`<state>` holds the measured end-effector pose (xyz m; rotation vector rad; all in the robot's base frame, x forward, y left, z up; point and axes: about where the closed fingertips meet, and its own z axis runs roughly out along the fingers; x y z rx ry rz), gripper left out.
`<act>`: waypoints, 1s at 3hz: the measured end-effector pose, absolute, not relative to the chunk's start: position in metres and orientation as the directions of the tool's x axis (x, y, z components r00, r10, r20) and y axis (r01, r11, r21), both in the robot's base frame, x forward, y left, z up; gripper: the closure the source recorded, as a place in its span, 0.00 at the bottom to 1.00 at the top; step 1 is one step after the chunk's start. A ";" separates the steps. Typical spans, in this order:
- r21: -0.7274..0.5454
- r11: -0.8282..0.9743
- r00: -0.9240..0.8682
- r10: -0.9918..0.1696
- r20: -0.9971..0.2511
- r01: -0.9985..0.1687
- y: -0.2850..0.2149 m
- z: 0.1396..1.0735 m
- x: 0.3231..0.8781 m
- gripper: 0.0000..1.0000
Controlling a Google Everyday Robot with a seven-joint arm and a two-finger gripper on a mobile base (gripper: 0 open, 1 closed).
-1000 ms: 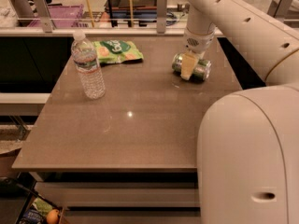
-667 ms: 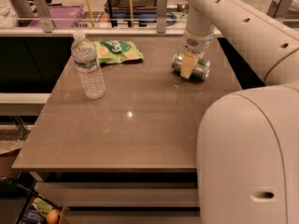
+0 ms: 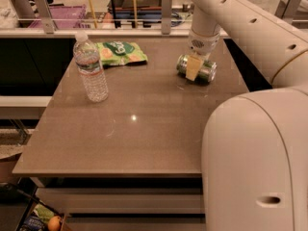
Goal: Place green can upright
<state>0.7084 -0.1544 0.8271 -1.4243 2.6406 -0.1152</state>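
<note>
The green can (image 3: pixel 208 72) is lying on its side on the worktop (image 3: pixel 134 143), well to the right of the water bottle (image 3: pixel 91 73). The gripper (image 3: pixel 194 70) is reaching down over the can's middle and is clamping the can. A green snack bag (image 3: pixel 120 53) is lying just behind the bottle.

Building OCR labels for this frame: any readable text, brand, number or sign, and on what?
No text here can be read.
On the green snack bag: white lettering, too blurred to read.
On the water bottle: a label band, too blurred to read.
On the green can, lying on its side under the hand: pale markings, unreadable.
</note>
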 end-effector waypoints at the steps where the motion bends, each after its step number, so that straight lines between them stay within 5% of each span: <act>1: -0.130 0.539 -0.520 -0.840 -0.153 -0.832 -0.157 0.837 0.704 1.00; 3: -0.171 0.551 -0.499 -0.823 -0.270 -0.816 -0.173 0.872 0.682 1.00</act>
